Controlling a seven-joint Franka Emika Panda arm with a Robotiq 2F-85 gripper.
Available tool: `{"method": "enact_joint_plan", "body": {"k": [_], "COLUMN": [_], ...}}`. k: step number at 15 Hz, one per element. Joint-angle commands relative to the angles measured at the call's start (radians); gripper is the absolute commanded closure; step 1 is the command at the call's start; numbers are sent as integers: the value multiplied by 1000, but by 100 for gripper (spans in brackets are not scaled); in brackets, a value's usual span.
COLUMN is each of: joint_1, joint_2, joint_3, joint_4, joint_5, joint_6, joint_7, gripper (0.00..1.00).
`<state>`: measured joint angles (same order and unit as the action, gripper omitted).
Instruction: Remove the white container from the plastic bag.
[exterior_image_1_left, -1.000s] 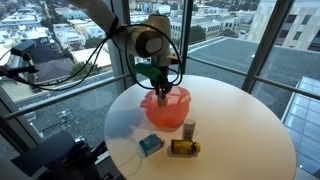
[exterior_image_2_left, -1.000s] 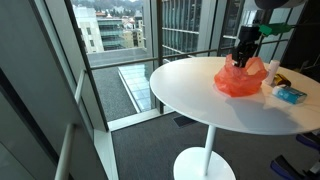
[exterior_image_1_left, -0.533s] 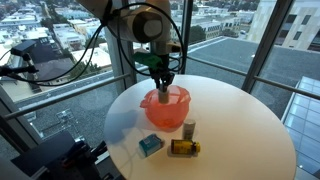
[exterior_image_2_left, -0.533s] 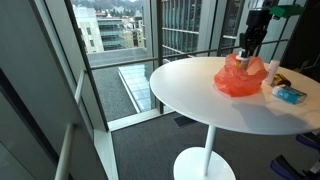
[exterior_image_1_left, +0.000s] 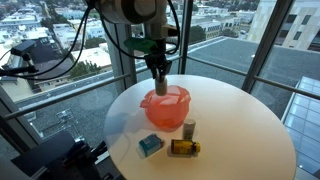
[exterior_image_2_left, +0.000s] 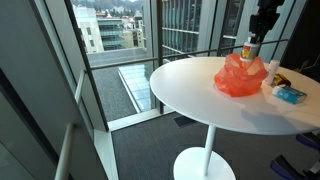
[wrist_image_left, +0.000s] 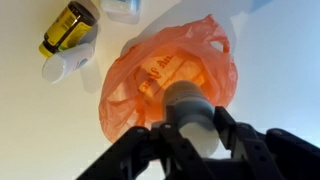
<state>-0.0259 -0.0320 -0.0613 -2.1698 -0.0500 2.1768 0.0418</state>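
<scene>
**A:** What sits farthest left on the tabletop (exterior_image_1_left: 250, 130)?

**B:** In an exterior view, a blue box (exterior_image_1_left: 150, 146), near the front edge.

**A:** And next?

**B:** The gripper (exterior_image_1_left: 158, 82) is clamped on the white container (wrist_image_left: 190, 105) and holds it upright just above the orange plastic bag (exterior_image_1_left: 165, 108). In the wrist view, 2 fingers (wrist_image_left: 230, 130) press its sides.

**A:** Is it out of the bag?

**B:** It hangs over the open mouth. I cannot tell if its base is clear.

**A:** Farther right?

**B:** An amber bottle (exterior_image_1_left: 184, 147) lies on its side, and 1 small white bottle (exterior_image_1_left: 189, 128) stands just behind it.
</scene>
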Motion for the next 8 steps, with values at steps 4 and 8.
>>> {"method": "enact_joint_plan", "body": {"k": [4,8], "joint_1": [-9,0], "joint_2": [-174,-246], "joint_3": [13,24], "joint_4": [-99,-176], "joint_5": [-33,-36], "joint_6": [-120,-131], "joint_7": [-4,-23], "gripper": [82,82]}}
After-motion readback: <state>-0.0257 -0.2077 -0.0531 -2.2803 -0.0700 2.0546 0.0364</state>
